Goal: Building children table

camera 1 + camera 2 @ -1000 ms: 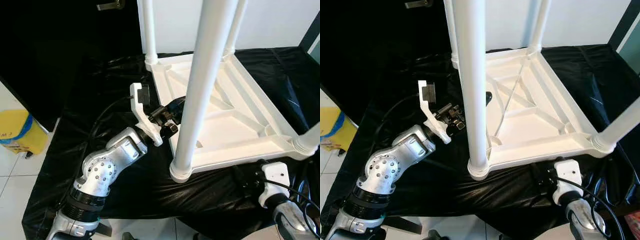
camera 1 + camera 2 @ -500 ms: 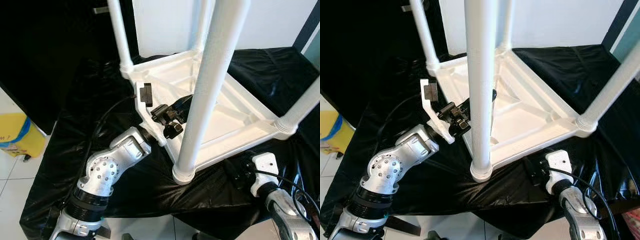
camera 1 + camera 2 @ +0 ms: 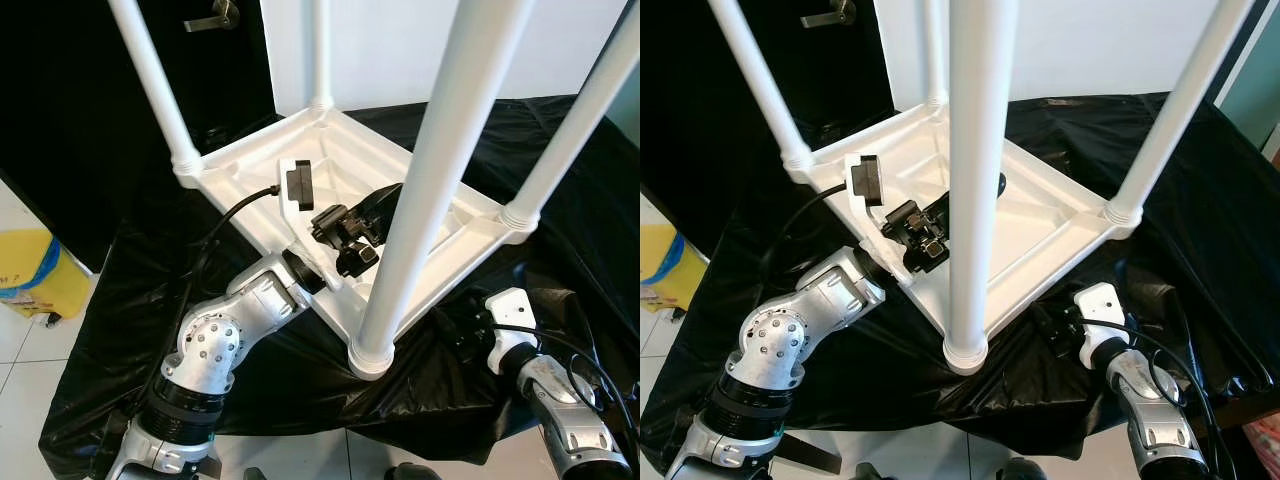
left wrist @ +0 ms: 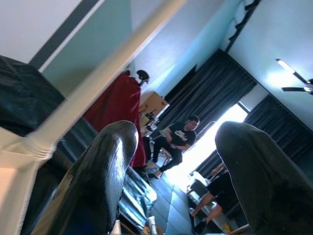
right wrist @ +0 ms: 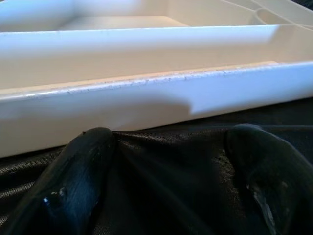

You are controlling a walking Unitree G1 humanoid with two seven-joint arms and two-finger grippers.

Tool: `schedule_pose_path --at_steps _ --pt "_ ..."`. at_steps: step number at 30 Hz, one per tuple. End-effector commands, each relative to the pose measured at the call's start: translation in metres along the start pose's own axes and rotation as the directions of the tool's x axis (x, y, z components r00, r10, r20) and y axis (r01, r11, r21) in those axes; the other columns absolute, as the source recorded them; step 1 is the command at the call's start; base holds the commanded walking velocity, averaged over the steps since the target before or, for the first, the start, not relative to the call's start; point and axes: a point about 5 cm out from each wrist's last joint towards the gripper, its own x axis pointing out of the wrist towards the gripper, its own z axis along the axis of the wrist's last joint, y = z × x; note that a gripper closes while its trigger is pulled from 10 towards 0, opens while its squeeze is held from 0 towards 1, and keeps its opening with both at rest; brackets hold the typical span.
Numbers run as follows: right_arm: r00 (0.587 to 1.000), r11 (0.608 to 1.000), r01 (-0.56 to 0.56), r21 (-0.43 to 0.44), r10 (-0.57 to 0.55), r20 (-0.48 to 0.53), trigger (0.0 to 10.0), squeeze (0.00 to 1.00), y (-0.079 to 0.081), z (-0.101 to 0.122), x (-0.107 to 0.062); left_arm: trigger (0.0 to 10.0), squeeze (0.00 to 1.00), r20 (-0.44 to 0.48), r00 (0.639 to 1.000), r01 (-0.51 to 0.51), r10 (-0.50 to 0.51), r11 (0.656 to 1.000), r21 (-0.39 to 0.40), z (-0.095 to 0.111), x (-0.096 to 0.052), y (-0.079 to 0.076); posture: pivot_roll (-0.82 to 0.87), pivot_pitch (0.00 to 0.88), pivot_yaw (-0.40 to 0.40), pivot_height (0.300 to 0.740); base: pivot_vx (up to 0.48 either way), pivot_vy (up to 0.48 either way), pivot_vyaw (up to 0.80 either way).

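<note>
A white children's table (image 3: 250, 152) lies upside down on a black cloth (image 3: 110, 310), its four legs pointing up. The nearest leg (image 3: 425, 190) stands right in front of me. My left gripper (image 3: 383, 203) reaches over the near rim above the table's underside, partly hidden behind that leg. In the left wrist view its fingers (image 4: 98, 181) stand open with nothing between them. My right gripper (image 3: 1048, 322) lies low by the front right rim. It is open, fingertips (image 5: 83, 166) on the cloth just below the rim (image 5: 156, 98).
A yellow container (image 3: 30, 272) stands on the tiled floor at the left. A dark door with a handle (image 3: 210, 17) is behind the table on the left, a white wall behind the middle. The left wrist view looks past the table at people (image 4: 178, 138) sitting in the room.
The table has turned counterclockwise about its nearest leg, so a corner now points at me. My left gripper moved a little to the right, and my right gripper shifted left.
</note>
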Motion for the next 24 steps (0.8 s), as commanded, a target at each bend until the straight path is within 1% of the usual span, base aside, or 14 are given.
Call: schedule_pose_path --at_steps 1,2,6,10,12,14,15,16,17,18,20,21,23,24 --pt "0.998 0.999 -0.038 -0.011 0.038 0.042 10.0 0.00 0.010 0.006 0.008 10.0 0.00 -0.057 0.788 0.611 -0.613 0.790 -0.054 -0.013 0.000 -0.045 -0.18 0.035 0.058 0.740 0.000 0.000 0.00" --pt "0.998 0.999 -0.038 -0.011 0.038 0.042 10.0 0.00 0.010 0.006 0.008 10.0 0.00 -0.057 0.788 0.611 -0.613 0.790 -0.054 -0.013 0.000 -0.045 -0.18 0.035 0.058 0.740 0.000 0.000 0.00" --pt "0.991 0.992 0.123 -0.006 -0.123 0.056 10.0 0.00 -0.005 0.002 -0.012 10.0 0.00 -0.067 0.802 0.594 -0.594 0.804 -0.031 -0.011 -0.001 -0.041 -0.19 0.040 0.053 0.740 0.000 0.000 0.00" --pt "0.986 0.987 0.158 -0.004 -0.158 0.054 10.0 0.00 -0.008 0.001 -0.017 10.0 0.00 -0.068 0.804 0.590 -0.591 0.807 -0.029 -0.010 -0.002 -0.040 -0.19 0.042 0.054 0.740 0.000 0.000 0.00" --pt "0.978 0.979 0.202 -0.010 -0.201 0.053 10.0 0.00 -0.012 0.000 -0.022 10.0 0.00 -0.074 0.807 0.586 -0.586 0.810 -0.023 -0.010 -0.002 -0.039 -0.19 0.046 0.056 0.740 0.000 0.000 0.00" --pt "0.943 0.943 0.332 -0.008 -0.331 0.045 10.0 0.00 -0.025 -0.002 -0.032 10.0 0.00 -0.082 0.813 0.578 -0.577 0.816 -0.018 -0.008 -0.003 -0.035 -0.20 0.054 0.066 0.740 0.000 0.000 0.00" --pt "0.943 0.943 0.332 -0.008 -0.331 0.045 10.0 0.00 -0.025 -0.002 -0.032 10.0 0.00 -0.082 0.813 0.578 -0.577 0.816 -0.018 -0.008 -0.003 -0.035 -0.20 0.054 0.066 0.740 0.000 0.000 0.00" --pt "0.911 0.911 0.411 -0.014 -0.410 0.051 10.0 0.00 -0.034 -0.002 -0.036 10.0 0.00 -0.086 0.815 0.574 -0.574 0.818 -0.017 -0.008 -0.002 -0.034 -0.20 0.059 0.070 0.740 0.000 0.000 0.00" --pt "0.911 0.911 0.411 -0.014 -0.410 0.051 10.0 0.00 -0.034 -0.002 -0.036 10.0 0.00 -0.086 0.815 0.574 -0.574 0.818 -0.017 -0.008 -0.002 -0.034 -0.20 0.059 0.070 0.740 0.000 0.000 0.00" --pt "0.876 0.877 0.480 -0.003 -0.479 0.057 10.0 0.00 -0.041 0.000 -0.038 10.0 0.00 -0.092 0.816 0.571 -0.570 0.821 -0.017 -0.008 -0.002 -0.033 -0.20 0.063 0.074 0.740 0.000 0.000 0.00" --pt "0.876 0.877 0.480 -0.003 -0.479 0.057 10.0 0.00 -0.041 0.000 -0.038 10.0 0.00 -0.092 0.816 0.571 -0.570 0.821 -0.017 -0.008 -0.002 -0.033 -0.20 0.063 0.074 0.740 0.000 0.000 0.00" --pt "0.838 0.840 0.542 0.009 -0.542 0.067 10.0 0.00 -0.048 0.002 -0.039 10.0 0.00 -0.102 0.819 0.567 -0.565 0.824 -0.015 -0.010 -0.001 -0.032 -0.20 0.067 0.076 0.740 0.000 0.000 0.00" --pt "0.838 0.840 0.542 0.009 -0.542 0.067 10.0 0.00 -0.048 0.002 -0.039 10.0 0.00 -0.102 0.819 0.567 -0.565 0.824 -0.015 -0.010 -0.001 -0.032 -0.20 0.067 0.076 0.740 0.000 0.000 0.00" --pt "0.782 0.785 0.619 0.028 -0.619 0.070 10.0 0.00 -0.054 0.005 -0.037 10.0 0.00 -0.116 0.822 0.561 -0.558 0.828 -0.010 -0.011 -0.001 -0.032 -0.20 0.071 0.080 0.740 0.000 0.000 0.00"
